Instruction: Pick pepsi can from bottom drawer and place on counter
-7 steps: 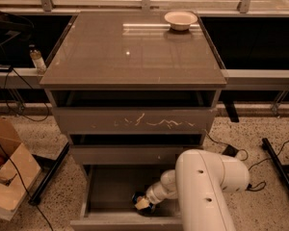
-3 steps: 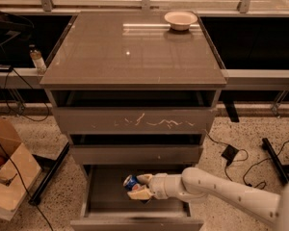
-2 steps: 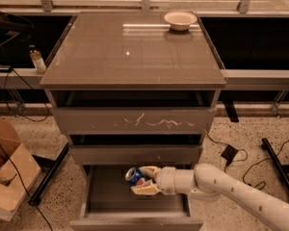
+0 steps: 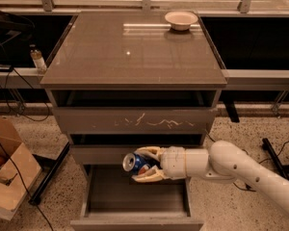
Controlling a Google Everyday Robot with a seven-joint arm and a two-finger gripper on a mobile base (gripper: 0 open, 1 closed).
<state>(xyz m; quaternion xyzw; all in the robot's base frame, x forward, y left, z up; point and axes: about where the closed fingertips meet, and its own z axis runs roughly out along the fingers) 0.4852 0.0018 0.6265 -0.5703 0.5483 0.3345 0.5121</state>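
The gripper [image 4: 145, 164] clasped the blue pepsi can [image 4: 133, 162], tipped sideways with its silver top facing left, above the open bottom drawer [image 4: 135, 198].

My gripper [image 4: 145, 165], gripping the pepsi can [image 4: 133, 162], hangs over the bottom drawer [image 4: 135, 198]; scratched drawer front [image 4: 86, 119] and counter [image 4: 130, 57] edge stand above, bowl [image 4: 181, 19] far back.

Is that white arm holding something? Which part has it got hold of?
Yes: the gripper holds the pepsi can by its blue side, one finger above and one below, silver top facing left, over the open bottom drawer.
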